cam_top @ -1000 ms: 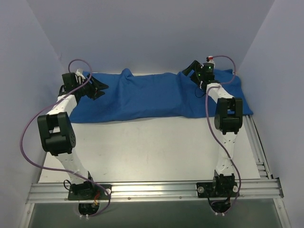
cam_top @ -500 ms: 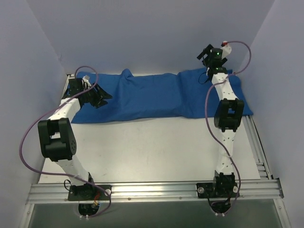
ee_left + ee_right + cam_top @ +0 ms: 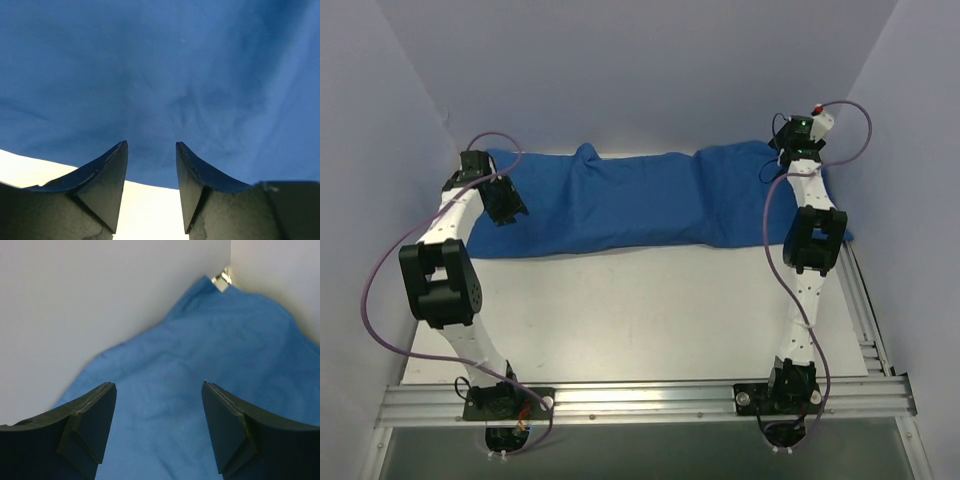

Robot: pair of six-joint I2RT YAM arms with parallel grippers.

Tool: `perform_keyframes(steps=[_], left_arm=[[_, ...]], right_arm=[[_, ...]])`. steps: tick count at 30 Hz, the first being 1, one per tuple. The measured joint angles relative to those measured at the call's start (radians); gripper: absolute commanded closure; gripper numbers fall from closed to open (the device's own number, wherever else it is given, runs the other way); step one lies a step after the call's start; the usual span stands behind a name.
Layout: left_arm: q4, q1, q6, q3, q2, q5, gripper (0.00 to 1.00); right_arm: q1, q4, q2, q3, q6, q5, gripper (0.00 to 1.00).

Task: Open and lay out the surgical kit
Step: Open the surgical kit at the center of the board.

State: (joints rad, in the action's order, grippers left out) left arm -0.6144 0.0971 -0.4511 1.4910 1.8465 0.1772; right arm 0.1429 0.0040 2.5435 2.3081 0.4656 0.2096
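Observation:
The surgical kit shows only as its royal-blue cloth (image 3: 640, 205), spread in a rumpled band across the back of the table; whatever lies under it is hidden. My left gripper (image 3: 507, 206) hangs over the cloth's left end. In the left wrist view this left gripper (image 3: 151, 144) is open, nothing between the fingers, with the cloth's edge (image 3: 165, 75) just ahead and bare table below. My right gripper (image 3: 785, 150) is at the cloth's back right end. In the right wrist view the right gripper (image 3: 158, 384) stands open and empty above the cloth (image 3: 225, 345).
White walls close in the table at the back and both sides. A metal rail (image 3: 860, 300) runs along the right edge, and a metal bit (image 3: 222, 279) shows at the wall corner behind the cloth. White tabletop (image 3: 640, 310) lies in front of the cloth.
The right gripper has swung from the cloth's middle right out to its back right end. The left gripper has shifted left and pulled back toward the cloth's left end. Both sets of jaws have narrowed somewhat.

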Motion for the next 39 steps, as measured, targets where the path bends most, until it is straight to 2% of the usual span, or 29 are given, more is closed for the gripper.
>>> perform_keyframes(steps=[2,3,5,6,9,12,19,26,39], left_arm=[[-0.022,0.01,0.006,0.046,0.037,-0.043,0.56],[-0.034,0.015,0.009,0.076,0.062,-0.057,0.64],[-0.05,0.03,0.012,0.133,0.121,-0.078,0.73],[-0.058,0.04,0.014,0.164,0.157,-0.085,0.8],[-0.086,0.073,0.019,0.223,0.237,-0.087,0.92],[-0.124,0.108,0.027,0.286,0.325,-0.084,0.98],[-0.179,0.138,0.035,0.357,0.425,-0.081,0.98],[-0.234,0.165,0.007,0.399,0.455,-0.057,0.98],[-0.298,0.255,-0.005,0.429,0.481,0.024,0.98]], right_arm=[[0.007,-0.009,-0.001,-0.021,0.022,-0.009,0.51],[0.008,-0.013,-0.009,-0.057,0.04,-0.019,0.68],[0.015,-0.034,-0.026,-0.129,0.073,-0.057,0.84],[0.021,-0.045,-0.033,-0.164,0.087,-0.074,0.99],[0.04,-0.083,-0.066,-0.286,0.119,-0.121,1.0],[0.051,-0.098,-0.126,-0.369,0.133,-0.153,1.0],[0.075,-0.117,-0.303,-0.63,0.157,-0.2,1.0],[0.092,-0.104,-0.314,-0.671,0.187,-0.235,1.0],[0.134,-0.024,-0.41,-0.849,0.276,-0.278,1.0]])
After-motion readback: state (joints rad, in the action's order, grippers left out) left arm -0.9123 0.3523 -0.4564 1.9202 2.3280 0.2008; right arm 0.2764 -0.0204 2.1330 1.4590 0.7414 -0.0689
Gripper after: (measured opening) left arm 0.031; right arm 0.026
